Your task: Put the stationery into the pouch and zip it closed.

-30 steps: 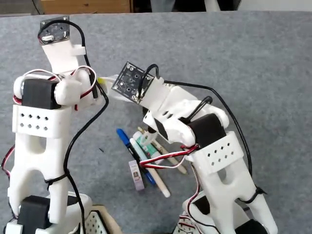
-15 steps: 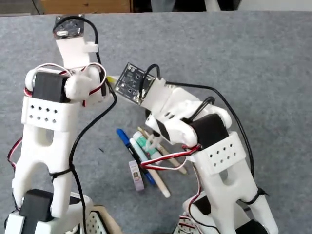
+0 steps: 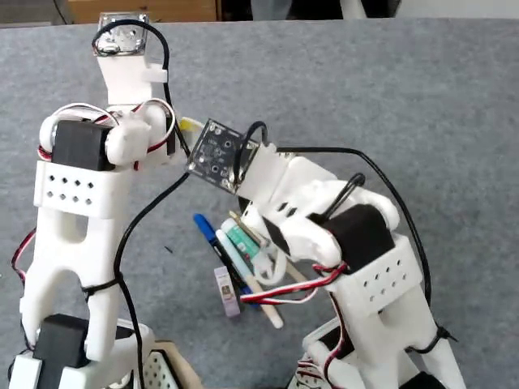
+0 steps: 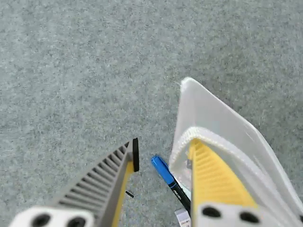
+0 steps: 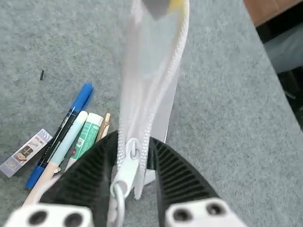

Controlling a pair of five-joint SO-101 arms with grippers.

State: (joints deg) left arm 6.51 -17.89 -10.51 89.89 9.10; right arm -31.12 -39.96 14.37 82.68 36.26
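A white zip pouch (image 5: 151, 71) hangs in the air, stretched between the two grippers above the grey table. My right gripper (image 5: 134, 144) is shut on its zipper end, just above the pull ring (image 5: 116, 194). My left gripper (image 4: 163, 147) is open, and the pouch (image 4: 222, 127) is draped over one yellow finger (image 4: 208, 175). In the high view a sliver of the pouch (image 3: 188, 126) shows between the arms. Below lie a blue pen (image 3: 209, 235), a pale pen (image 3: 255, 288), a green tube (image 3: 242, 241) and a small packet (image 3: 226, 290).
The stationery (image 5: 71, 137) lies bunched by the right arm's base. A small black speck (image 3: 169, 249) sits on the carpet beside it. A wooden edge (image 3: 142, 10) runs along the far side of the table. The table's edge (image 5: 265, 52) passes well away from the pouch.
The left arm has swung to the right and farther away, lifting its end of the pouch. The right arm has drawn back toward the near side, still holding the zipper end.
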